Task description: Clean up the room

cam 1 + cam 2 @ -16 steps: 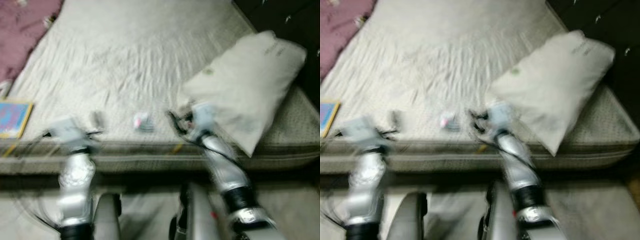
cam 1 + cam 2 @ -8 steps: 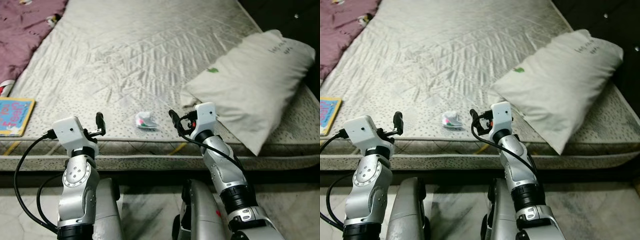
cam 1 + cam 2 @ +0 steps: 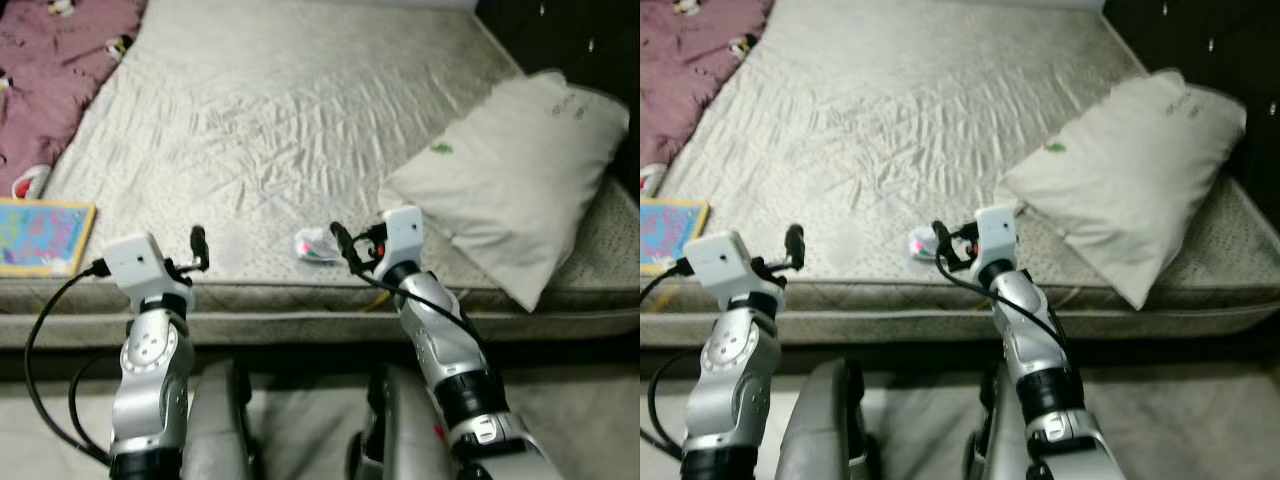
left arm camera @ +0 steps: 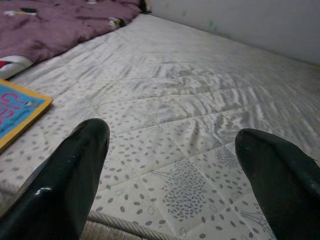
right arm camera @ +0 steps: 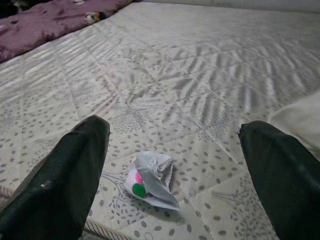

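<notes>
Crumpled wrapper (image 5: 150,180) lies on mattress (image 3: 300,130) nr front edge. Right pincer (image 5: 175,165) spread wide, just short of wrapper. Left pincer (image 4: 170,170) spread too, further left of wrapper.

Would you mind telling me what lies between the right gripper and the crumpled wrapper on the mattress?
Nothing: in the right wrist view only bare mattress separates the right gripper from the crumpled wrapper, which lies ahead between its open jaws.

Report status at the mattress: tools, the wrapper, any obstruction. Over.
Right tool open, lined up on crumpled wrapper near mattress edge. Left tool open over bare mattress. Nothing between right tool and wrapper; pillow lies off to the right.
</notes>
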Robot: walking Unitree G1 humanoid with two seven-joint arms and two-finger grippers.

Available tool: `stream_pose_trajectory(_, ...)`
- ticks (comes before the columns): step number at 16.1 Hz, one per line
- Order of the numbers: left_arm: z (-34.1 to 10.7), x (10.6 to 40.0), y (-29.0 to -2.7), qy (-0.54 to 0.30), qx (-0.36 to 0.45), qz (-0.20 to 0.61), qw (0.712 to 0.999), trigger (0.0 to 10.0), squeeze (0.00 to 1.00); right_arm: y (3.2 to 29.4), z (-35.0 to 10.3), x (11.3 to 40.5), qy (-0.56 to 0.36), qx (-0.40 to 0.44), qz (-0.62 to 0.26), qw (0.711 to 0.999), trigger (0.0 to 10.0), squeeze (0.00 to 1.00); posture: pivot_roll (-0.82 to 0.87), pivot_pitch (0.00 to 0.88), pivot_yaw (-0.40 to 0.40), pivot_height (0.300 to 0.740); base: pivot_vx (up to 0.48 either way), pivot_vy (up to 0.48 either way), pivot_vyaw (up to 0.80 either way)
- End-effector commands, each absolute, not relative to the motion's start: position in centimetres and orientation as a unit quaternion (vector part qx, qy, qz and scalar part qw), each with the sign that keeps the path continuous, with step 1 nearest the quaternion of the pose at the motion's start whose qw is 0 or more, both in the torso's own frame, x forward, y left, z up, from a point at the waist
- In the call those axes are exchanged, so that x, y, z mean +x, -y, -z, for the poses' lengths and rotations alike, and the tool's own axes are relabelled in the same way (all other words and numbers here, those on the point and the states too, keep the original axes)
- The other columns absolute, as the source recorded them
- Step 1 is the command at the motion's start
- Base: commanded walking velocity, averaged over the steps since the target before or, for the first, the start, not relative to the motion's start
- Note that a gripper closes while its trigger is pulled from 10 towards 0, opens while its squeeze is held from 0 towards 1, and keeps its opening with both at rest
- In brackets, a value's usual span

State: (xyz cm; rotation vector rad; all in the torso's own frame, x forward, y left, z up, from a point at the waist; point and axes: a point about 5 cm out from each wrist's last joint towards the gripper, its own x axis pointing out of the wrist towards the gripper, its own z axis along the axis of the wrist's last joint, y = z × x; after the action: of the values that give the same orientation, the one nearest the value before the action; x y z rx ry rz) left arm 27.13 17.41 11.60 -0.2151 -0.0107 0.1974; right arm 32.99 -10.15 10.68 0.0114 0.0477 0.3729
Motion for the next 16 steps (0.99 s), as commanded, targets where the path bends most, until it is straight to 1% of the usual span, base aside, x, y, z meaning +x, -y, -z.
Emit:
stream_pose_trajectory(1,-11.6,27.2,-16.8,0.006,-0.119,-0.091,0.989,10.0,0.00,11.1,-10.3,33.0,-0.032,0.006,-0.172,0.985,10.0,0.00,0.08,0.093,-0.043,0.557,0.000,0.480,0.00)
stream_pose_trajectory(2,-11.7,27.2,-16.9,0.007,-0.120,-0.093,0.988,10.0,0.00,11.0,-10.3,33.0,-0.033,0.006,-0.173,0.984,10.0,0.00,0.08,0.093,-0.043,0.557,0.000,0.289,0.00)
stream_pose_trajectory(6,-11.6,27.1,-16.8,0.003,-0.115,-0.090,0.989,10.0,0.00,10.9,-10.2,32.9,-0.036,0.002,-0.179,0.983,10.0,0.00,0.09,0.093,-0.043,0.557,0.000,0.000,0.00)
stream_pose_trajectory(9,-11.6,27.1,-16.9,0.003,-0.115,-0.095,0.989,10.0,0.00,10.8,-10.1,32.9,-0.037,0.003,-0.183,0.982,10.0,0.00,0.09,0.094,-0.042,0.522,0.000,0.000,0.00)
stream_pose_trajectory(13,-11.4,26.2,-17.8,-0.006,-0.098,-0.124,0.988,10.0,0.00,10.5,-9.6,33.1,-0.054,-0.017,-0.200,0.978,10.0,0.00,0.11,0.135,-0.047,0.522,0.000,0.000,0.00)
stream_pose_trajectory(16,-11.4,24.8,-18.5,-0.013,-0.095,-0.128,0.987,10.0,0.00,9.7,-9.8,34.4,-0.059,-0.050,-0.219,0.973,10.0,0.00,0.16,0.184,-0.048,0.522,0.000,0.000,0.00)
